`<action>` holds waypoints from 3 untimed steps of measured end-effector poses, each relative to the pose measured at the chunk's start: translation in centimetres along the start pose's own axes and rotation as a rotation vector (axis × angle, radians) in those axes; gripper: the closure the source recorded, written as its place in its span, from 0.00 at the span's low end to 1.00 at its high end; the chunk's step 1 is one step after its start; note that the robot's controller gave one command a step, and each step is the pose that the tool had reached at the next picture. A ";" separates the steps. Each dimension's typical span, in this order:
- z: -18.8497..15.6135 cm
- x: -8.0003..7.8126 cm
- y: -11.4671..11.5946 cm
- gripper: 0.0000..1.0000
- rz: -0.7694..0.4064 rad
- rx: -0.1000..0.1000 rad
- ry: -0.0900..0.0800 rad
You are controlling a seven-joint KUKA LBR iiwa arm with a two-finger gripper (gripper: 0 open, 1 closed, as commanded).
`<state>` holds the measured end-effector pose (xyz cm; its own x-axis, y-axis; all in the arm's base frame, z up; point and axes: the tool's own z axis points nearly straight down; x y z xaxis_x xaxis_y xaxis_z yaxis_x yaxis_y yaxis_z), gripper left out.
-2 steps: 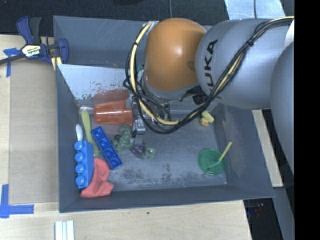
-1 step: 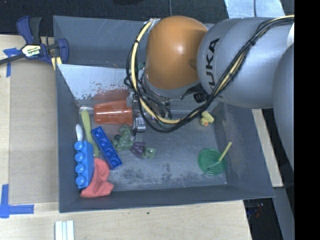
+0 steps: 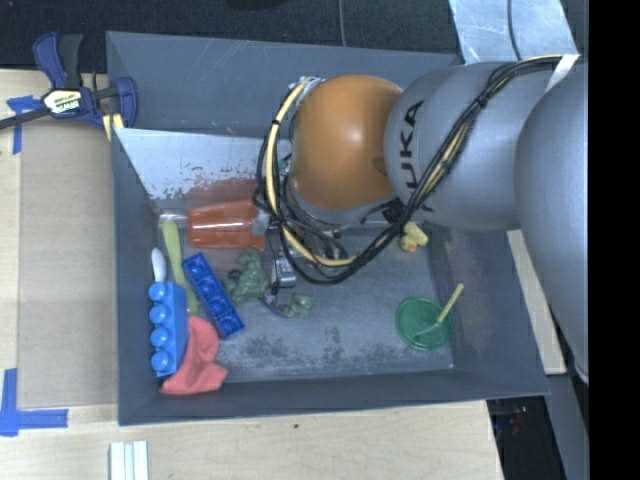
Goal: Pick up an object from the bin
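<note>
We see the arm's orange cover [image 3: 340, 143] hanging over the far middle of the grey bin [image 3: 135, 268], with the tool [image 3: 280, 293] reaching down from under it towards the bin floor, a little left of the middle. We cannot tell whether the tool is released or clenched. It stands right at a small grey-green lumpy figure [image 3: 247, 278], which lies just to its left. A second grey-green bit [image 3: 293, 306] lies just near and right of its tip. We cannot say whether the tool touches either one.

Just far of the figure lies a clear orange bottle [image 3: 222, 223] on its side. To the left, a blue studded brick [image 3: 213, 295] lies aslant, near the figure. Further left lie a pale yellow-green stick [image 3: 175, 253] and a blue piece made of a row of balls [image 3: 163, 326] along the left wall, with a pink-red soft lump [image 3: 197, 360] at the near left corner. Well apart, on the right, lies a round green lid [image 3: 423, 325] with a yellow straw [image 3: 448, 301]
</note>
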<state>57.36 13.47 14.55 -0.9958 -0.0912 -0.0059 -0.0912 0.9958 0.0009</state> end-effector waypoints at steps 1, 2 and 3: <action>7.0 1.5 -2.2 0.00 -0.105 -0.007 0.000; 7.5 -2.7 -1.9 1.00 -0.089 -0.003 -0.008; 7.5 -2.7 -1.9 1.00 -0.089 -0.003 -0.008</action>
<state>60.27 11.78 7.08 -0.9837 -0.1792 -0.0144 -0.1793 0.9838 0.0032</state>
